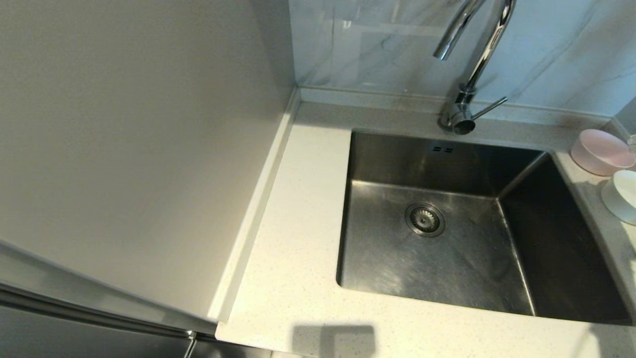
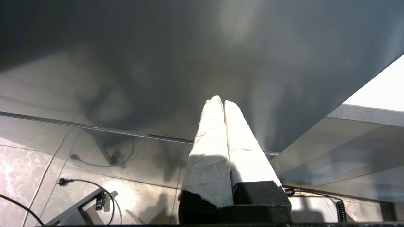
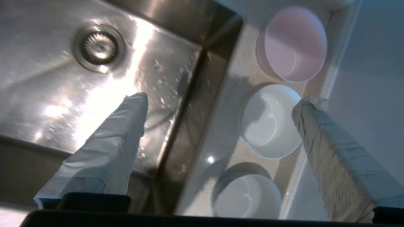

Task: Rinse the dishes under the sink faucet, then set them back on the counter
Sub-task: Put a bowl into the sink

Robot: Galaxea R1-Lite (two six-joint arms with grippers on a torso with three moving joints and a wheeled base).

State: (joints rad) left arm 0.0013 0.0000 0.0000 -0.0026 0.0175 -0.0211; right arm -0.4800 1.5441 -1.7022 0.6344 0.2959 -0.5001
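Three bowls stand in a row on the counter strip right of the sink: a pale pink bowl, a white bowl and a grey-white bowl. The head view catches only the pink bowl and the white bowl at its right edge. My right gripper hangs open above the sink's right rim and the white bowl, holding nothing. The chrome faucet rises behind the basin; no water runs. My left gripper is shut and empty, low beside the cabinet front, outside the head view.
A tall pale panel walls off the counter's left side. The drain strainer sits mid-basin, with droplets on the steel floor. A wall runs close behind the bowls. Cables lie on the tiled floor below the left arm.
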